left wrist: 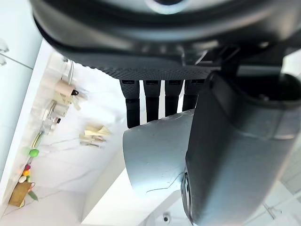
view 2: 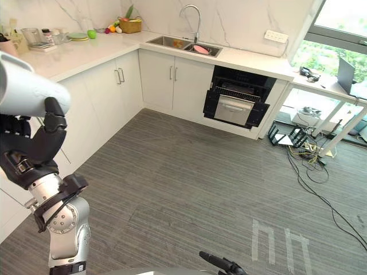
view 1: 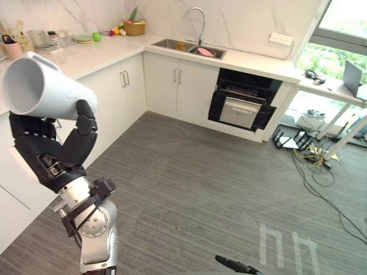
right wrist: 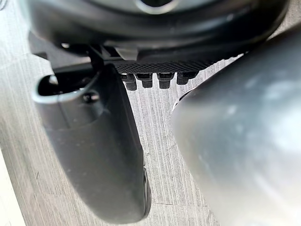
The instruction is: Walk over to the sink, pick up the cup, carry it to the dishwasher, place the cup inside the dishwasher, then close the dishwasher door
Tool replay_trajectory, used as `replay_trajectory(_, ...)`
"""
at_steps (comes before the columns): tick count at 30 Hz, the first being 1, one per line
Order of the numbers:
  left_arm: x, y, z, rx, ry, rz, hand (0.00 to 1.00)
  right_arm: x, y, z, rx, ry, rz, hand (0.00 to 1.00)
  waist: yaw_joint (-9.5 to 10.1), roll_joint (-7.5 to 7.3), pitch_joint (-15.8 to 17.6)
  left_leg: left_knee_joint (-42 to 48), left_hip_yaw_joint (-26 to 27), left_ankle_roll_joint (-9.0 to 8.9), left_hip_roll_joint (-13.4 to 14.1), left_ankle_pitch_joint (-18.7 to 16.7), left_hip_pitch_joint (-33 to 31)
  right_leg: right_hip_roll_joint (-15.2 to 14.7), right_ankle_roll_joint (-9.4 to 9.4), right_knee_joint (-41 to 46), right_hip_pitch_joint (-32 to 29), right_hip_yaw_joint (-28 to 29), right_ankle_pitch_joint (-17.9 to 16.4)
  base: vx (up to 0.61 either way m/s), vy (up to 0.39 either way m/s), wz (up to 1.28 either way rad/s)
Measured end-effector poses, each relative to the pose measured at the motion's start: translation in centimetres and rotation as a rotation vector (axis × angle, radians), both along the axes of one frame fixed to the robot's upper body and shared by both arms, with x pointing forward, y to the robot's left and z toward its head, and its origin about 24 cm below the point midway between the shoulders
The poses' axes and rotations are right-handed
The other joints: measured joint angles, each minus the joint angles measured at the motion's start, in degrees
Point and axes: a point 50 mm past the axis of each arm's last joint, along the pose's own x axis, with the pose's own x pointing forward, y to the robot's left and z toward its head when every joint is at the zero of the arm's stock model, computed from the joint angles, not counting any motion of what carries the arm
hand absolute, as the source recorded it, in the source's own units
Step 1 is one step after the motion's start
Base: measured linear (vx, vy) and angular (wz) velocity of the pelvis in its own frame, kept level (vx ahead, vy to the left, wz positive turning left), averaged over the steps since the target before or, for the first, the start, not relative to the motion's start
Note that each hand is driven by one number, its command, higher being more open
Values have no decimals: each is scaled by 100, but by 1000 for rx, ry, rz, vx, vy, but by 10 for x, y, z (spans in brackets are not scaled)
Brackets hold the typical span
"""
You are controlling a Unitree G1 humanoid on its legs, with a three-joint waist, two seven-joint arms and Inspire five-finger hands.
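Observation:
A white cup [view 1: 40, 86] lies tilted in my left hand [view 1: 49, 152], raised at the near left with its mouth pointing up and left. The fingers and thumb curl round the cup [left wrist: 155, 155], as the left wrist view shows close up. Across the room the dishwasher [view 1: 243, 103] stands under the counter with its door open and a rack showing. The sink [view 1: 178, 44] with its tall tap lies just left of it and holds a pink item [view 1: 205, 51]. My right hand [right wrist: 99, 155] hangs low over the floor, relaxed and holding nothing.
White cabinets and a counter [view 1: 86, 51] with jars, a plate and a fruit basket [view 1: 135, 27] run along the left. Cables and a black stand [view 1: 315, 157] lie on the floor at the right, under a desk with a laptop [view 1: 351, 77]. Grey plank floor stretches between me and the dishwasher.

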Motion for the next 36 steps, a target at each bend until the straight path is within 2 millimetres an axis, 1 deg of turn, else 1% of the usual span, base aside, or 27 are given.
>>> replay_trajectory(3,-1,1,1,4,-10,4,0,1,-2,-1,6,5,4,100,1,9,13,199,-22,-60,22,-110,-53,1,-55,263,-77,48,-215,-12,-28,2)
replay_trajectory(5,-3,0,1,13,-15,-1,0,3,-4,0,22,-11,-11,100,-11,96,80,1012,-42,-144,210,-604,-263,76,-135,729,-150,105,-659,-31,-62,-2)
replay_trajectory(6,-4,1,0,16,-14,0,0,3,-6,1,22,-13,-13,100,-13,130,101,1303,-31,-209,271,-723,-319,117,-177,792,-131,119,-730,-10,-42,-5)
replay_trajectory(7,-6,1,-1,24,-9,-4,0,5,-6,1,25,-12,-9,100,-14,137,158,2240,-29,-262,360,-780,-689,123,-268,895,-123,137,-832,7,-64,-5)
replay_trajectory(8,-8,0,-3,27,2,-10,0,6,-8,2,31,-12,-6,100,-17,184,207,3300,-85,-206,487,-575,-1236,107,-279,947,-131,150,-860,21,-47,-7)
replay_trajectory(10,-10,-1,-4,31,9,-25,0,11,-13,4,33,-24,4,100,-15,275,375,4270,-154,-124,643,-197,-1650,102,-320,954,-31,190,-894,41,-4,-10)
replay_trajectory(11,-10,-2,-4,40,14,-52,0,16,-16,6,32,-43,16,100,-25,293,511,4783,-158,-28,752,-185,-1912,81,-389,946,45,185,-935,52,89,-9)
replay_trajectory(13,-9,-3,-5,66,26,-93,0,22,-20,8,29,-52,38,100,-29,299,695,4580,-174,-49,760,-575,-2089,-21,-409,918,158,193,-949,56,119,-4)
replay_trajectory(14,-7,-4,-6,80,34,-132,0,21,-21,7,33,-46,39,100,-20,288,757,3889,-189,-70,687,-694,-2138,-129,-392,811,239,197,-958,89,154,8)
replay_trajectory(15,-6,-5,-8,85,47,-179,0,18,-24,6,31,-25,41,100,-33,286,765,2862,-327,-114,529,-629,-2121,-246,-378,676,276,200,-959,100,181,10)
replay_trajectory(16,-5,-5,-9,87,55,-200,0,15,-25,6,28,-9,48,100,-40,302,762,2315,-469,-145,461,-529,-2068,-287,-320,613,297,225,-953,127,232,-5)
replay_trajectory(17,-6,-6,-13,90,76,-222,0,7,-32,4,18,29,51,100,-13,404,737,1682,-552,-209,340,-26,-1867,-303,-103,413,429,401,-886,198,213,-30)
replay_trajectory(18,-12,-5,-20,83,110,-220,0,9,-31,4,25,32,50,100,32,448,749,1474,-526,-203,185,31,-1697,-262,85,593,536,607,-927,237,199,-39)
replay_trajectory(19,-14,-3,-23,79,127,-218,0,9,-30,4,26,33,51,100,28,422,731,1462,-516,-218,118,9,-1657,-290,143,721,551,702,-970,291,152,-38)
replay_trajectory(20,-16,-4,-28,63,151,-223,0,7,-29,3,30,46,50,100,27,363,706,1588,-500,-128,-31,-39,-1635,-386,220,796,657,821,-1234,298,169,-18)
replay_trajectory(21,-16,-6,-31,56,165,-235,0,5,-29,3,22,63,46,100,28,327,690,1882,-479,94,-114,-180,-1669,-463,388,804,792,959,-1463,358,201,-10)
replay_trajectory(24,-12,-8,-40,45,204,-280,0,1,-31,2,-2,93,36,100,40,309,635,2156,-407,185,-251,-375,-1550,-656,673,1033,855,1017,-1669,264,130,-7)
replay_trajectory(26,-6,-14,-39,31,212,-351,0,-5,-30,1,-27,122,-46,100,17,305,500,2007,-415,274,-394,-524,-1324,-819,703,1560,791,912,-1667,294,87,1)
replay_trajectory(27,-5,-17,-38,35,209,-372,0,-6,-30,0,-31,124,-77,100,18,296,491,1908,-402,328,-432,-602,-1210,-866,705,1887,694,844,-1666,219,80,-23)
replay_trajectory(29,-3,-22,-29,64,218,-445,0,-4,-30,1,-29,104,-226,100,78,183,539,1704,-158,414,-634,-888,-719,-1326,475,3939,-111,544,-1363,228,86,-52)
replay_trajectory(30,-3,-23,-26,74,222,-459,0,-2,-32,1,-41,88,-246,100,65,121,555,1576,-102,436,-721,-954,-477,-1532,260,4613,-383,481,-968,178,57,-44)
replay_trajectory(31,-2,-25,-24,83,222,-472,0,-1,-34,2,-51,78,-253,100,23,137,553,1474,-97,467,-741,-962,-314,-1587,202,4927,-498,488,-639,278,47,-18)
replay_trajectory(32,-2,-31,-17,104,207,-504,0,2,-36,3,-64,60,-251,100,-101,223,521,1219,-134,414,-712,-903,-22,-1581,175,5341,-698,515,-13,368,21,5)
replay_trajectory(33,-2,-38,-10,134,178,-526,0,5,-35,3,-68,43,-239,100,-202,250,476,1015,-177,394,-640,-848,160,-1533,151,5642,-894,438,-173,394,-5,4)
replay_trajectory(34,0,-40,-6,148,163,-528,0,6,-35,4,-69,34,-237,100,-201,288,476,920,-182,376,-590,-838,257,-1445,126,5779,-1050,352,-454,344,-71,-9)
replay_trajectory(35,5,-42,-3,155,145,-525,0,11,-32,4,-65,3,-236,100,-210,377,505,771,-222,361,-399,-831,400,-1169,-91,5770,-1383,74,-916,346,-107,-11)
replay_trajectory(36,12,-44,-3,143,138,-527,0,17,-29,5,-65,-35,-232,100,-288,429,500,667,-308,359,-206,-830,465,-910,-242,5341,-1720,-285,-1178,353,-112,2)
